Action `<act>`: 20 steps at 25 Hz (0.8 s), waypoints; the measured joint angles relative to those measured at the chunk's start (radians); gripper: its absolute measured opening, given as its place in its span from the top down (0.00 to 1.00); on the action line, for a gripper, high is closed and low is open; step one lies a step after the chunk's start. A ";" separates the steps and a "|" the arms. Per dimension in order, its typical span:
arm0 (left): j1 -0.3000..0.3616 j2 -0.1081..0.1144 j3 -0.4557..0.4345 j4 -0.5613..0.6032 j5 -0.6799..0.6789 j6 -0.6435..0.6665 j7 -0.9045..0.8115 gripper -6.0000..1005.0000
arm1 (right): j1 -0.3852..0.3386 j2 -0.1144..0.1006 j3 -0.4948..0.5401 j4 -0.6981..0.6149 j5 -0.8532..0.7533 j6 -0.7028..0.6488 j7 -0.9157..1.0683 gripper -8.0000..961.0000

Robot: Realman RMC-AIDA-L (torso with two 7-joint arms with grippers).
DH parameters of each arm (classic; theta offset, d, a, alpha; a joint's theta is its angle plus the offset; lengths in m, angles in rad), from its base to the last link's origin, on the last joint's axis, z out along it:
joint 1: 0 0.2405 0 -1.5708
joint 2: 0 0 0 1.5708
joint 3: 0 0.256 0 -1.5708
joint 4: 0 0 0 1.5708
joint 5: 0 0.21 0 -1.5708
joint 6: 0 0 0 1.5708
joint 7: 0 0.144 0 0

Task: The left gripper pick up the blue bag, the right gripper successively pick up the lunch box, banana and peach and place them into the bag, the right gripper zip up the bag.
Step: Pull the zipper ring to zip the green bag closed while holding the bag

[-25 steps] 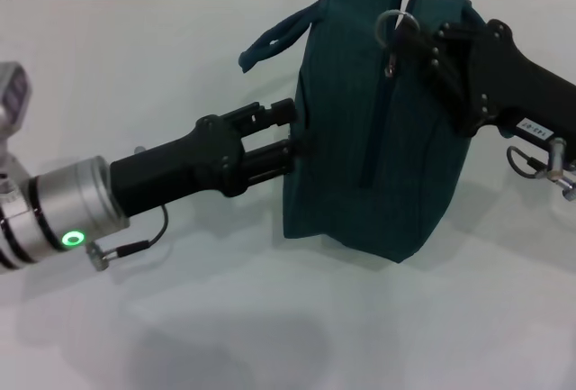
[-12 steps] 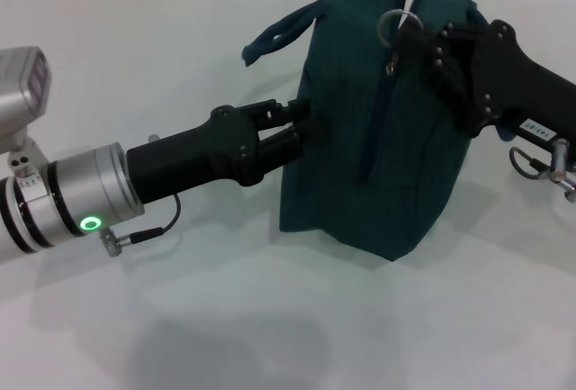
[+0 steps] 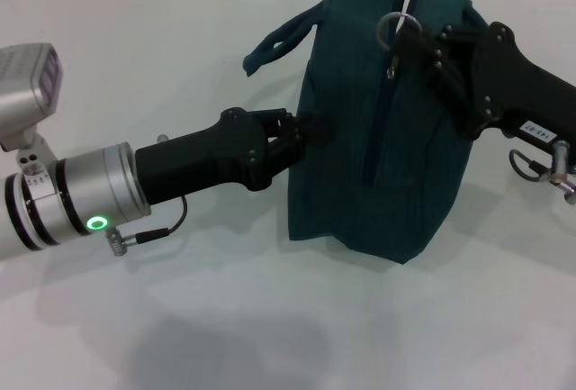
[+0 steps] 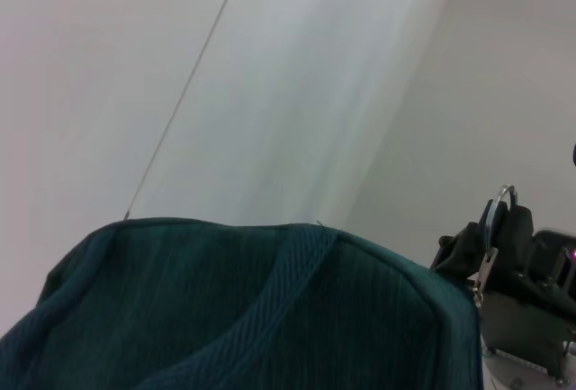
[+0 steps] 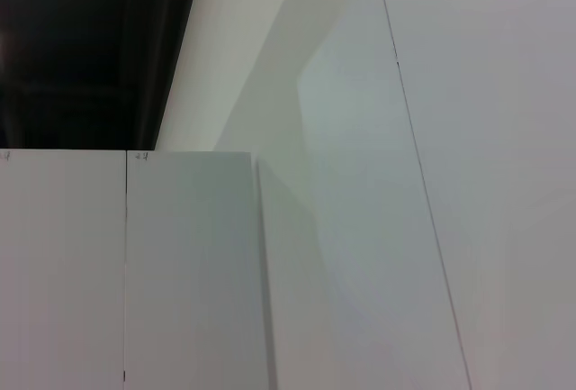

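**Bag partly zipped, both grippers on it**

Bag [image 3: 369, 129] stands upright on white table [image 3: 225, 318], zip down its middle open at the top, one handle [image 3: 274, 39] flopped out to its left. Left gripper [image 3: 301, 133] comes in from bag's left, fingers pressed together on the side fabric. Right gripper [image 3: 416, 37] at bag's top right, pinching the ring pull [image 3: 397, 26].
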 joint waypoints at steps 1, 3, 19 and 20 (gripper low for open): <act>0.000 0.000 0.002 0.000 0.000 0.000 0.000 0.84 | -0.001 0.000 0.000 -0.001 0.000 0.000 0.000 0.99; -0.001 0.002 0.006 0.000 0.001 0.000 0.000 0.86 | -0.003 0.000 0.001 -0.003 0.000 0.000 0.001 0.99; -0.005 0.006 0.021 0.009 0.001 0.000 0.003 0.93 | 0.001 0.000 0.010 -0.001 0.009 -0.001 0.007 0.99; -0.005 0.006 0.024 0.010 0.001 0.000 0.003 0.93 | 0.000 0.000 0.010 -0.001 0.016 -0.002 0.012 0.99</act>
